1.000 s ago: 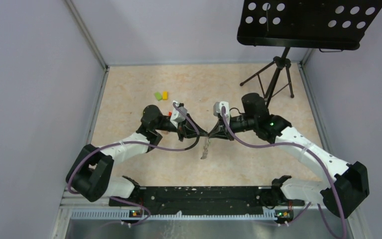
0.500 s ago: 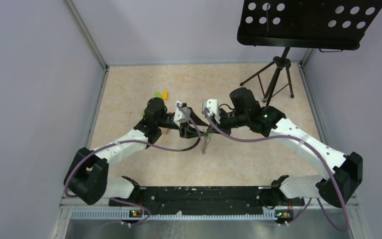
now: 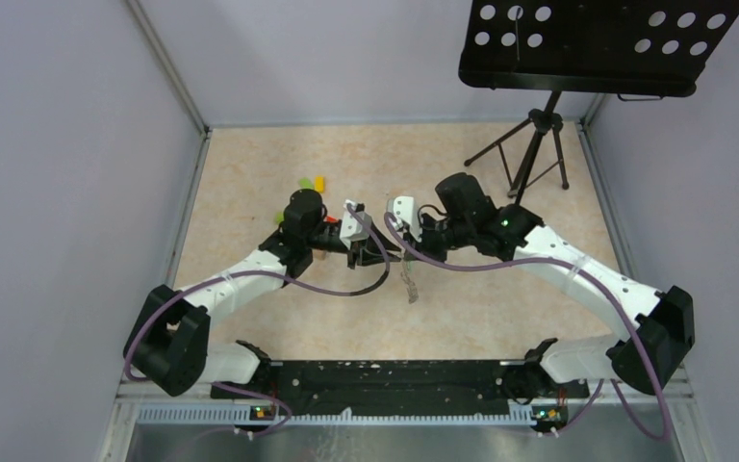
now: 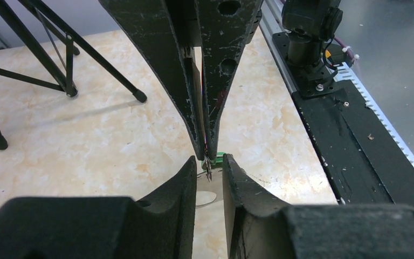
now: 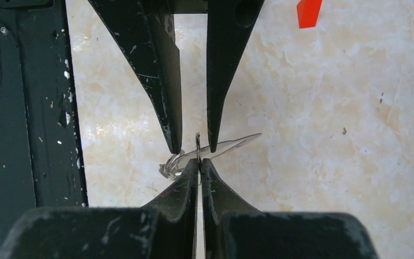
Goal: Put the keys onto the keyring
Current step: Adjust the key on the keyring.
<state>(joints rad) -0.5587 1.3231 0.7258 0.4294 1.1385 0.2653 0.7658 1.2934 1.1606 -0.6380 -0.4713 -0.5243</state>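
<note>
Near edge: black base rail (image 3: 385, 377). Both arms reach inward and meet over the beige marbled tabletop (image 3: 500, 308).

Right gripper (image 5: 198, 164): fingers together, pinched on the thin silver wire loop of the keyring (image 5: 198, 141), which is held edge-on above the table.

Left gripper (image 4: 209, 164): fingers apart, tips either side of the ring, clamping nothing that I can see.

Small flat silver metal keys (image 5: 232, 144) cluster at the ring. One blade sticks out sideways, and a second piece sits beside my right fingertips. A bright green plastic tag (image 4: 218, 157) shows just behind.

Judgement: at least one key looks threaded. I cannot tell how many are, or whether any merely rests against the wire. Checking that is what remains.

Farther back: small green and yellow blocks (image 3: 312, 183), then a black tripod stand (image 3: 531, 144).
</note>
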